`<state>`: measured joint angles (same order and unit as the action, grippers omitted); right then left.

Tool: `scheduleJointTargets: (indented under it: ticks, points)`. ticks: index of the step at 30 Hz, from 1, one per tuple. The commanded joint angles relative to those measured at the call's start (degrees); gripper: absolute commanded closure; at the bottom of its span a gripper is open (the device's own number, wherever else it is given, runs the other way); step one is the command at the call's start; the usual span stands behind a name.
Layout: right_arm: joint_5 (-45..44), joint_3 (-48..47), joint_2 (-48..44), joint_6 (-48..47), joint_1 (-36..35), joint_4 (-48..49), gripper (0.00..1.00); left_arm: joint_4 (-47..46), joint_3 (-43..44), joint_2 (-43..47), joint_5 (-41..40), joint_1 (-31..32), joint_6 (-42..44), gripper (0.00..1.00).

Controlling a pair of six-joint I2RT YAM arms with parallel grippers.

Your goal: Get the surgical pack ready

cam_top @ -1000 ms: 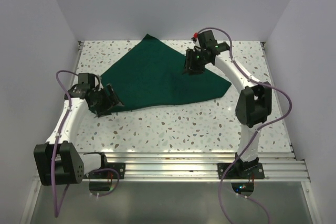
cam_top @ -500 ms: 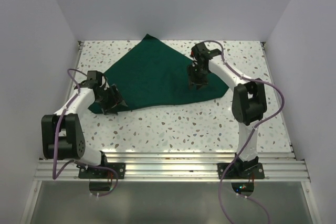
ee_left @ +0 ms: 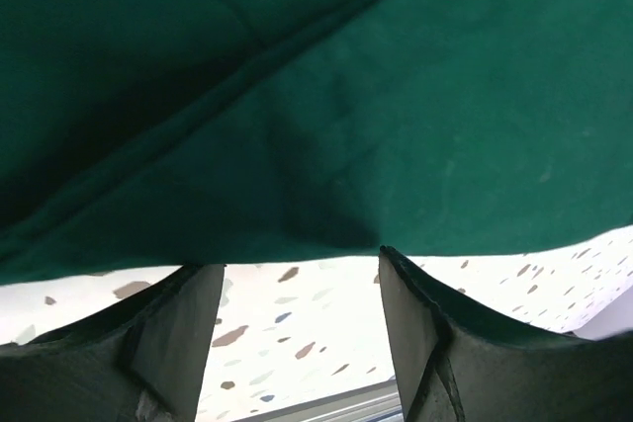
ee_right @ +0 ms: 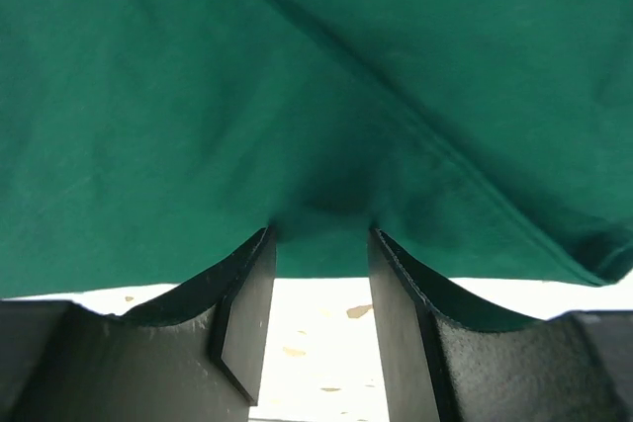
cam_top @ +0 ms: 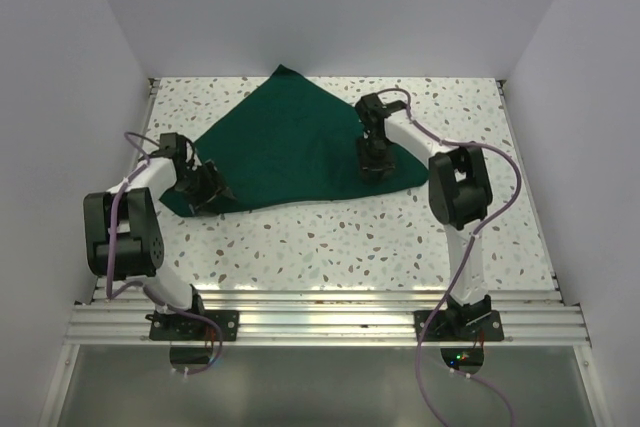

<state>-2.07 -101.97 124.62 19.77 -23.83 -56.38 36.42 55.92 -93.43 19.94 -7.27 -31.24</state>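
Observation:
The surgical pack shows only as a dark green cloth drape (cam_top: 300, 147), lying flat and folded into a rough triangle on the speckled table (cam_top: 350, 237). My left gripper (cam_top: 205, 190) sits low at the drape's near-left corner. In the left wrist view it (ee_left: 302, 264) is open, its tips at the cloth's edge (ee_left: 346, 96) and bare table between the fingers. My right gripper (cam_top: 372, 162) rests on the drape's near-right edge. In the right wrist view it (ee_right: 321, 234) is open too, and the cloth's hem (ee_right: 326, 126) reaches in between its fingertips.
An aluminium rail (cam_top: 330, 312) runs along the near edge, where both arm bases are bolted. White walls close in the table on the left, right and back. The left arm's elbow (cam_top: 120, 232) and the right arm's elbow (cam_top: 458, 187) stand tall near the sides.
Both arms have folded back and come down onto the cloth. The right gripper slid from the drape's middle toward its near edge. The left jaws have narrowed a little at the corner.

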Motion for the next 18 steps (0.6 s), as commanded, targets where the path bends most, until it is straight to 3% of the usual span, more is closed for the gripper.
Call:
scheduleJointTargets:
  ticks: [1,13,18]
  points:
    - [-3.6,0.3,0.1,0.6,1.7,-0.5,0.54,-1.9,0.4,-2.1,1.1,-2.1,2.8,0.32]
    - [-6.3,8.5,-2.2,0.1,9.9,0.9,0.53,-2.2,0.2,-6.9,0.5,-8.7,7.5,0.32]
    - [-4.9,7.3,-4.5,-1.6,10.6,0.3,0.53,-0.2,2.2,-5.5,1.7,-9.9,9.4,0.32]
